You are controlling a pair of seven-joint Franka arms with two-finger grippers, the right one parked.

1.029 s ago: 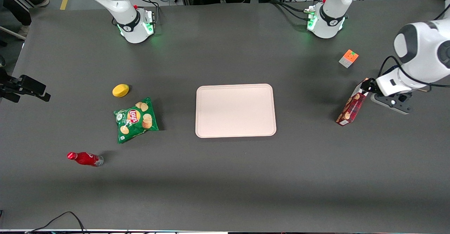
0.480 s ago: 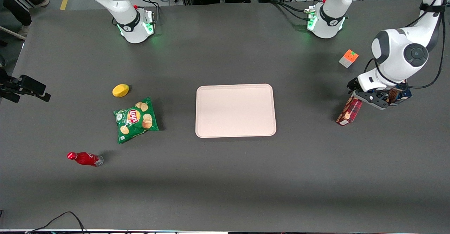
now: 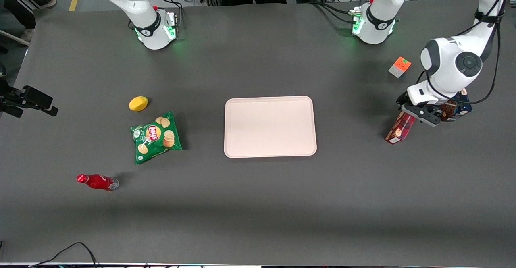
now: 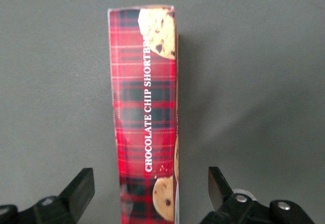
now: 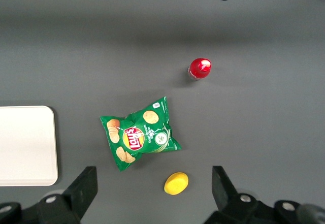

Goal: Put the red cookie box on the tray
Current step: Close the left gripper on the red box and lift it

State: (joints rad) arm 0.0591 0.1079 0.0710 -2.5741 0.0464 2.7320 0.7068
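Hand (image 4: 147, 193) released, straddling red cookie box (image 4: 145, 112) reading "CHOCOLATE CHIP SHORTBR", Lay's bag (image 3: 155, 136)

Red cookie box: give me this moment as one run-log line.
phase: pre-grasp | end effector: open, straddling red cookie box | box: on table, not lifted | tray: nothing on it

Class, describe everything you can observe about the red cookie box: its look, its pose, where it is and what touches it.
The red cookie box is a long, slim cardboard carton in dark red plaid, printed with chocolate-chip cookie pictures and white lettering reading CHOCOLATE CHIP SHORTB. It lies on the dark grey table toward the working arm's end, apart from the tray. The gripper is open above one end, a finger on either side, neither touching it.
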